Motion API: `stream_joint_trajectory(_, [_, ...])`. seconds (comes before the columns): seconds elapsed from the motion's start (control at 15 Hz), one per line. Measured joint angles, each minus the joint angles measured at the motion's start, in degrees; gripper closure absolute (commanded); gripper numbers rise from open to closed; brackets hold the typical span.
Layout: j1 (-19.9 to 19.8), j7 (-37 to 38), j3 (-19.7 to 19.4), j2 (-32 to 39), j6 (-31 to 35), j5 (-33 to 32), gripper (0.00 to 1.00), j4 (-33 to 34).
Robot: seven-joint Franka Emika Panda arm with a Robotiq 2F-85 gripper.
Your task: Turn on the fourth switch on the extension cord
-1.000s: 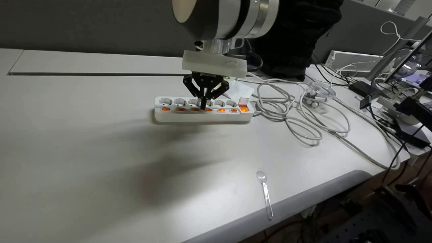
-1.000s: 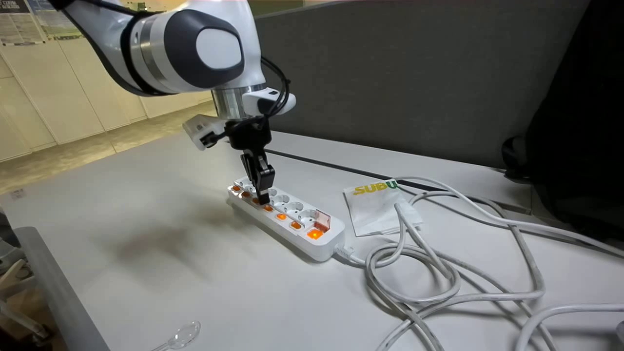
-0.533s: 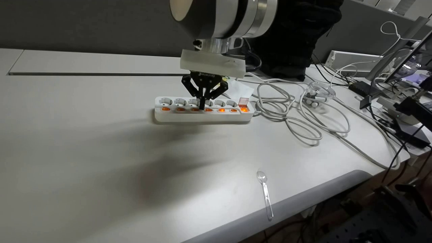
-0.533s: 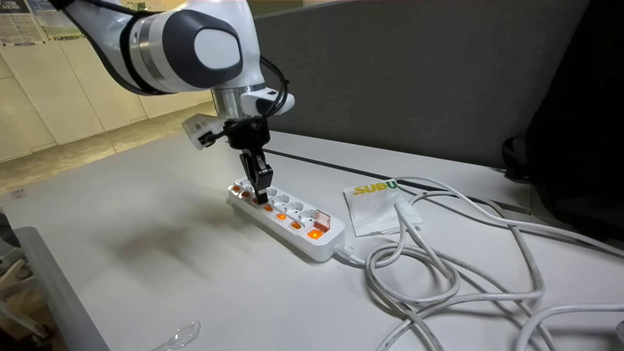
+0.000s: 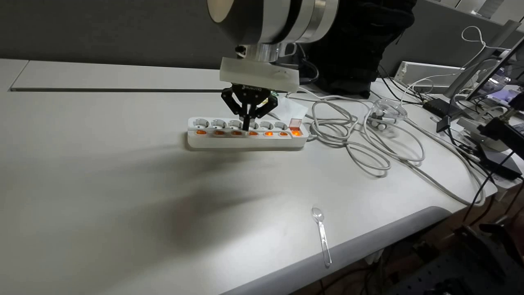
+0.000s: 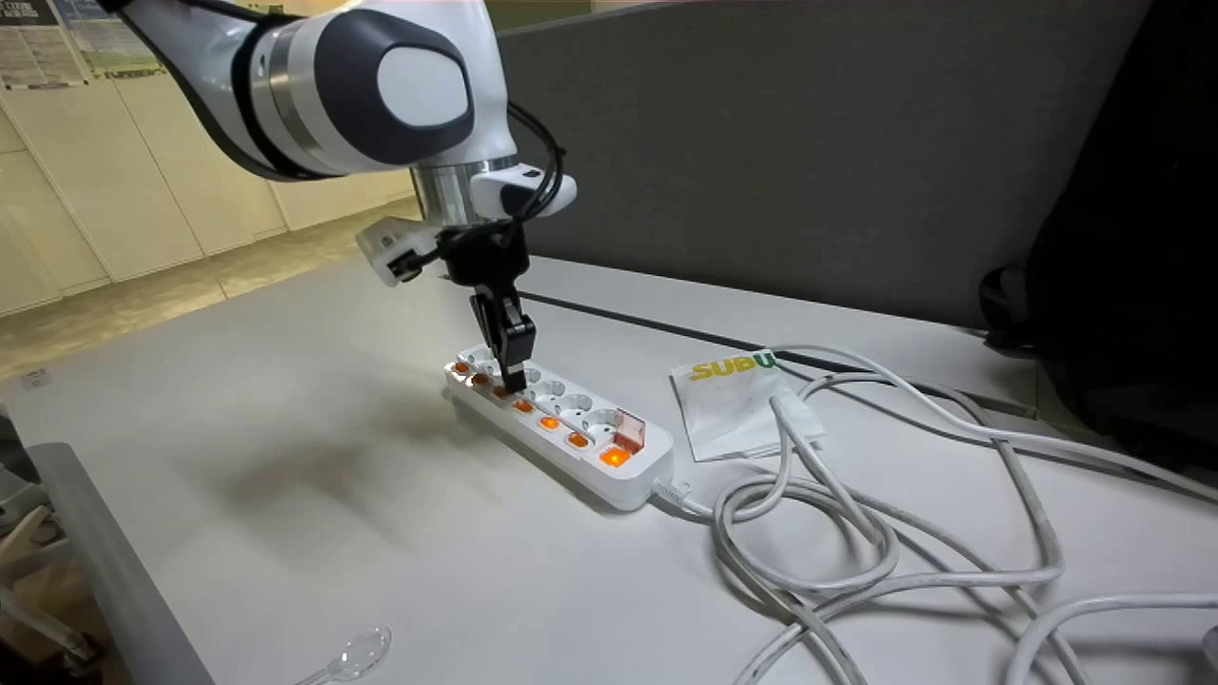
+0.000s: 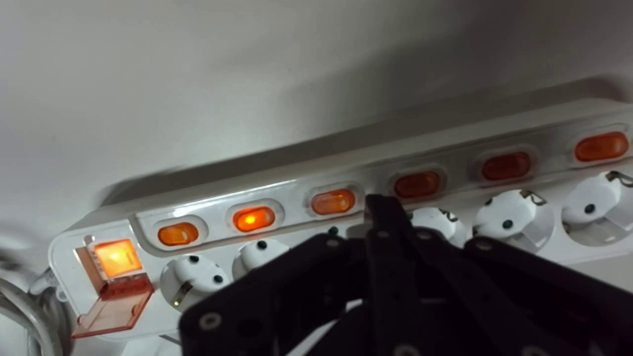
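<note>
Since half a sec ago the gripper [image 5: 246, 128] has gone up a tiny bit, arm [image 5: 278, 24] along w/ it. The extension cord [image 5: 245, 142] hasn't budged: lying flat on the surface [image 5: 123, 205], sockets [image 7: 596, 207] up, right under the gripper. Gripper's clenched rn, fingertips [image 7: 380, 210] together, pointing down at abt the middle of the extension cord. Can't tell if they touch it tbh.

Wrist view: tips are btwn the 3rd small switch [image 7: 333, 201] and the 4th small switch [image 7: 417, 184], counting from the extension cord's cable end. Count from its far end and that 3rd one is no. 4, fyi. The dark one is the 4th from the cable end; the 3rd I can't call. Def lit: the 2nd small switch [image 7: 253, 218] + the big square switch [image 7: 117, 258] at the cable end, next to a see-thru reddish cover [image 7: 116, 309] that's flipped open.

Messy white/grey cables [image 6: 961, 577] and a white paper [image 6: 728, 409] w/ yellow + green letters are near the extension cord's cable end. Black bag-like thing [image 5: 348, 53] is past that end. Clear spoon [image 5: 322, 233] is well apart from the extension cord, at the surface's edge.
</note>
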Motion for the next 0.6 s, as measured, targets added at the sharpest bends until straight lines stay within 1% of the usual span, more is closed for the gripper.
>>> stream_joint_trajectory(0.27, [0.9,0.1,-0.6,-0.5,0.5,0.0,1.00,-0.7])
stream_joint_trajectory(0.6, [2.6,0.6,-2.6,-2.6,1.5,-0.1,1.00,-3.3])
